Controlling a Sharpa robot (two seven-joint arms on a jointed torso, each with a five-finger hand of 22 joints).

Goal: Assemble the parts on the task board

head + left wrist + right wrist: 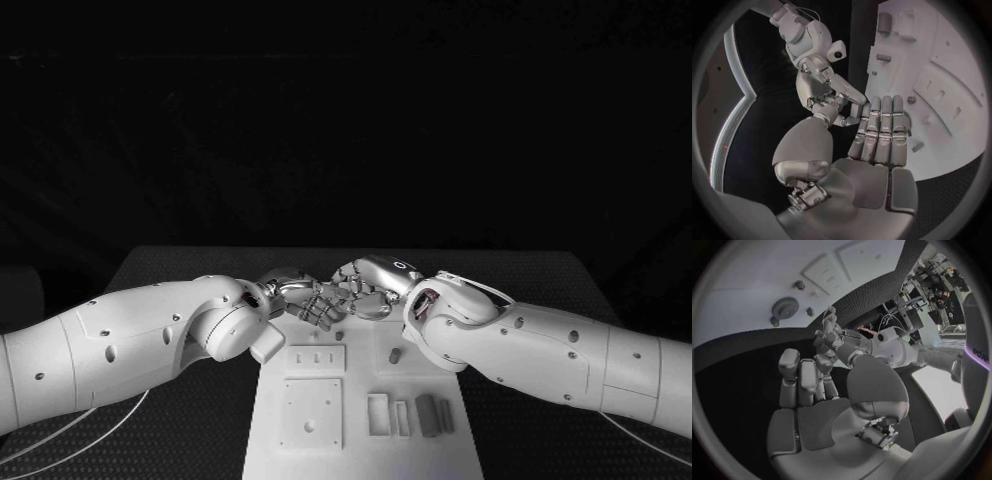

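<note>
The white task board (361, 450) lies in the middle of the table. My left hand (296, 300) and right hand (372, 288) meet fingertip to fingertip above its far end. In the left wrist view my left hand (879, 132) has straight fingers, the thumb apart and an empty palm, and the right hand (824, 92) curls its fingers against the left fingertips. In the right wrist view my right hand (807, 382) also shows a bare palm, with the left hand (829, 337) touching its fingertips. Whether a small part sits between the fingertips is hidden.
On the board are two square plates (312, 412), a slotted block (378, 413), two dark bars (427, 410) and a small peg (394, 354). A gear (786, 307) and short pegs (799, 285) stand on it in the right wrist view. Black table (188, 420) flanks the board.
</note>
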